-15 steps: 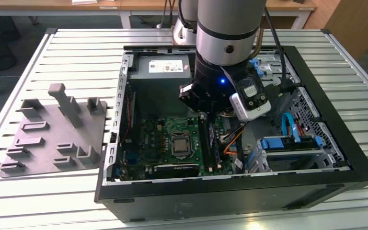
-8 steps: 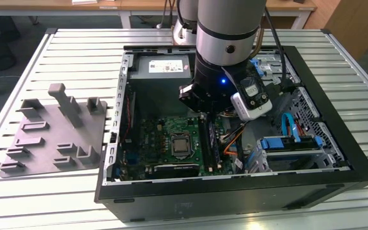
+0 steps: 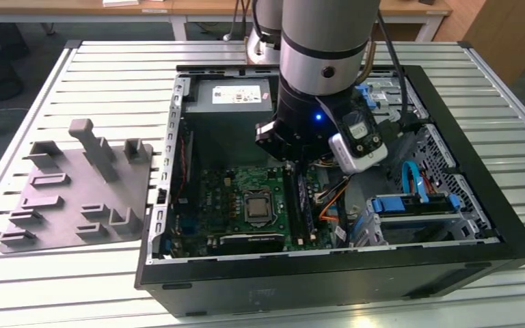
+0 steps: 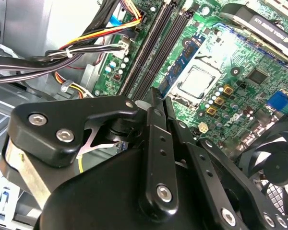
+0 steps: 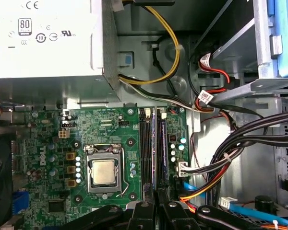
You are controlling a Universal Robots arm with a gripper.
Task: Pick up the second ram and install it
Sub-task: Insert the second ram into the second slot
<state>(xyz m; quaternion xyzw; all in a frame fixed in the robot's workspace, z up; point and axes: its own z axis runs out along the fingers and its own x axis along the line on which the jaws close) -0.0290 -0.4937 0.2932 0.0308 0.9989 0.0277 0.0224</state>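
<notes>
A slim ram stick (image 5: 162,148) stands on edge in the motherboard's row of long black slots (image 5: 145,143), beside the CPU socket (image 5: 104,171). In the second wrist view the ram stick (image 4: 182,62) looks bluish, with small chips along it. In the exterior view the ram stick (image 3: 305,205) is a dark strip running away from my gripper (image 3: 292,162) inside the open case. My gripper (image 5: 157,211) has its black fingers (image 4: 153,103) drawn together at one end of the stick. Contact with the stick is hidden.
The black PC case (image 3: 481,260) walls the work area. A power supply (image 5: 43,43) and bundles of cables (image 5: 225,158) crowd the slots. A drive cage with blue parts (image 3: 413,205) stands at the exterior view's right. A grey moulded holder plate (image 3: 71,198) lies outside on the slatted table (image 3: 52,287).
</notes>
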